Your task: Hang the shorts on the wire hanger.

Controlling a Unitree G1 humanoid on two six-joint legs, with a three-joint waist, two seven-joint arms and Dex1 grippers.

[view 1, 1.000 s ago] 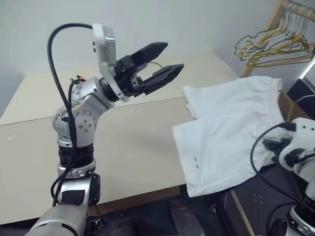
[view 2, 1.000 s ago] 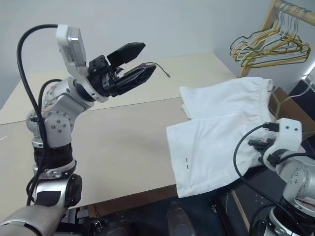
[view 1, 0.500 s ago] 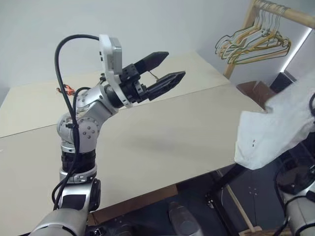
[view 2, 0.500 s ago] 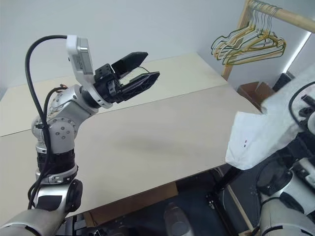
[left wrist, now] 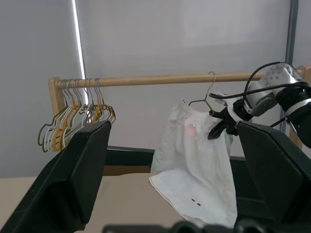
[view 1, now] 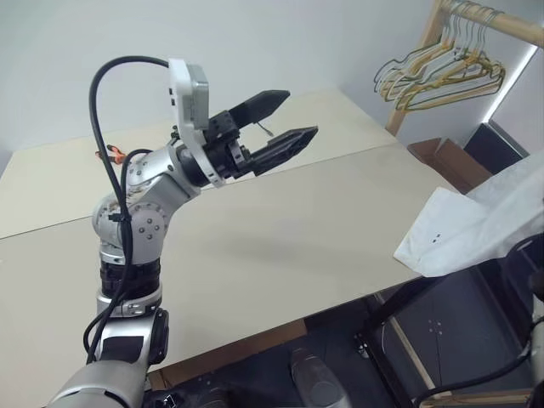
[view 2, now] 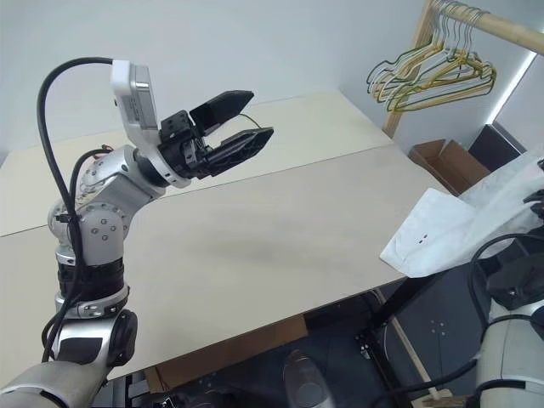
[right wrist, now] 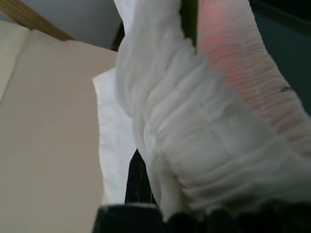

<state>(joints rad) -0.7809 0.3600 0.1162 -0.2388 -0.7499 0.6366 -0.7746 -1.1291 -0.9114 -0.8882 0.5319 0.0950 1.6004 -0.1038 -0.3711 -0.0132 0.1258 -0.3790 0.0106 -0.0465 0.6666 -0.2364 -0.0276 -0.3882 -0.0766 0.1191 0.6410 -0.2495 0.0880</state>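
— Where were the shorts [left wrist: 194, 165] in relation to the wooden rail [left wrist: 160, 79]?

— They hung below it, at the side away from the bunch of hangers [left wrist: 77, 116]. The gathered waistband was up near the rail and the hem trailed down just over the table [view 1: 280, 229] edge, the two small marks showing near the bottom.

— And the right gripper [left wrist: 218, 127]?

— It was spread open at the waistband of the shorts, just below the rail. The cloth bunched right at its fingers, with reddish light on the white waistband beside them.

— Was the wire hanger [left wrist: 206, 99] there too?

— Yes, a thin grey one. Its hook curled up at the rail and its wire ran down to the top of the shorts, next to the right gripper. Whether the cloth was actually over the wire, I couldn't tell.

— What about the left gripper [view 1: 285, 123]?

— Spread wide and empty, raised above the table, well apart from the rail and the shorts, its fingers pointing towards them.
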